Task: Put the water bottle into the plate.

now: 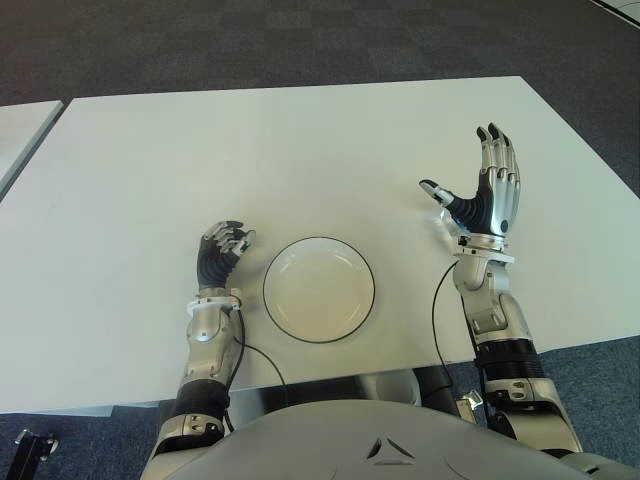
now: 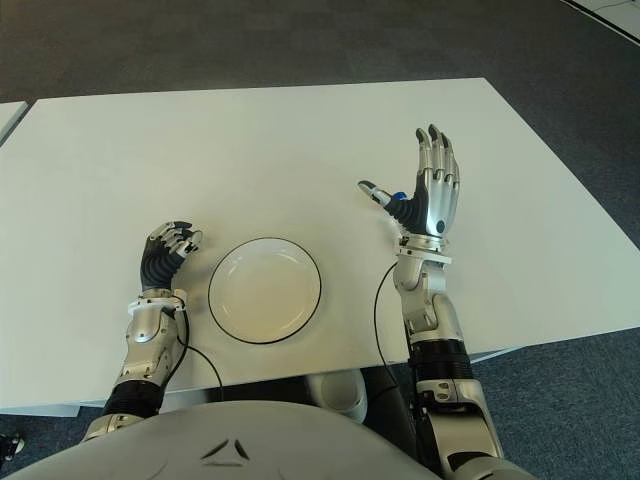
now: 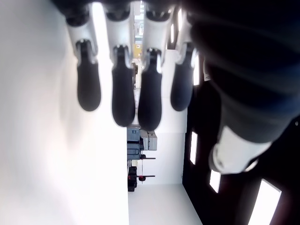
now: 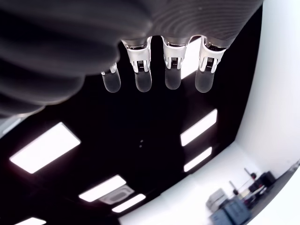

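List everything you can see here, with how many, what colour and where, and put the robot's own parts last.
Table: one, white, fills most of both eye views.
Plate: one, white with a dark rim, empty, near the table's front edge between the two hands.
Floor: dark carpet beyond the table.
Water bottle: none clearly visible; only a small blue-and-white bit shows behind the right thumb.
Left hand: one, black and silver, fingers curled, left of the plate.
Right hand: one, black and silver, fingers spread, right of the plate.

A white table (image 2: 300, 130) holds a round white plate (image 2: 264, 290), with the curled left hand (image 2: 166, 253) beside its left edge and the right hand (image 2: 428, 195) raised, fingers spread, to its right.
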